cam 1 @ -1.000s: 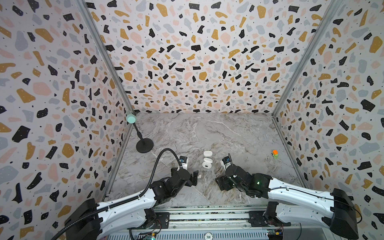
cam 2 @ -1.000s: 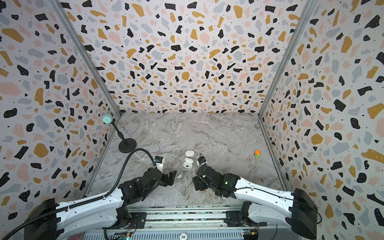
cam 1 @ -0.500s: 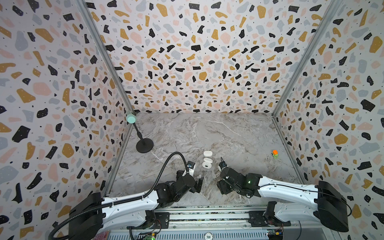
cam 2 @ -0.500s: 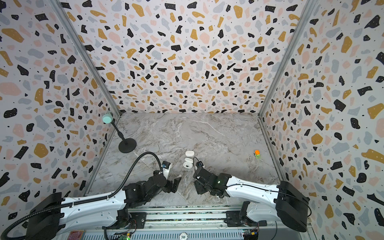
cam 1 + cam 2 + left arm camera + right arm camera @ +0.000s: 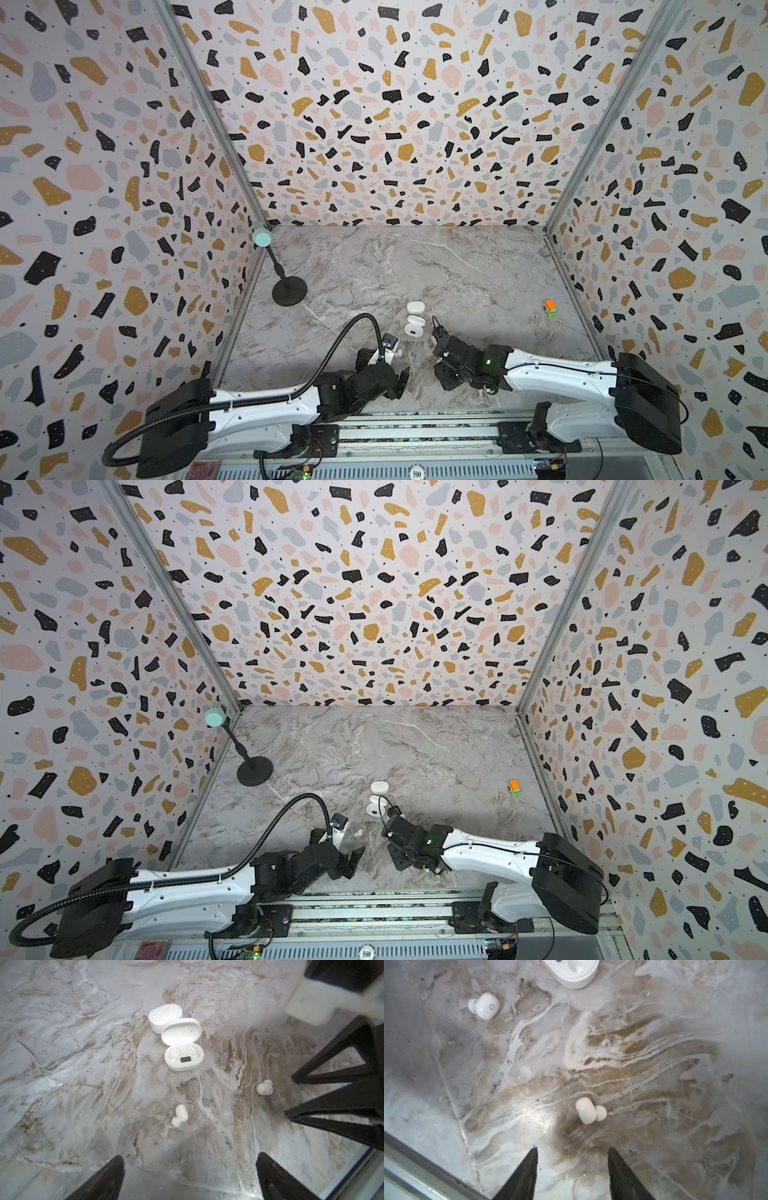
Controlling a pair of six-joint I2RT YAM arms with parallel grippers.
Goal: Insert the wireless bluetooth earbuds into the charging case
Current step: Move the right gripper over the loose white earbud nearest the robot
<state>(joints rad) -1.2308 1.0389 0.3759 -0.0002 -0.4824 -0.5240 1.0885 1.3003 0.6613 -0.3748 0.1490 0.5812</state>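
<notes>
The open white charging case (image 5: 184,1058) lies on the marble floor with its lid (image 5: 180,1031) tipped back and both sockets empty; it also shows in both top views (image 5: 414,327) (image 5: 372,808). Two white earbuds lie loose in front of it. One earbud (image 5: 179,1114) (image 5: 484,1005) (image 5: 358,832) lies nearer my left gripper. The other earbud (image 5: 589,1111) (image 5: 264,1087), showing a red light, lies just ahead of my right gripper (image 5: 573,1149) (image 5: 441,368), which is open and holds nothing. My left gripper (image 5: 190,1159) (image 5: 401,380) stands wide open and holds nothing, short of the earbuds.
A second white case (image 5: 165,1016) (image 5: 415,307), closed, sits right behind the open one. A black stand with a teal ball (image 5: 289,291) is at the back left. A small orange and green toy (image 5: 550,308) lies at the right. Patterned walls enclose the floor; a metal rail (image 5: 415,432) runs along the front.
My left gripper has drawn back from beside the case toward the front edge. My right arm has come down low over the floor.
</notes>
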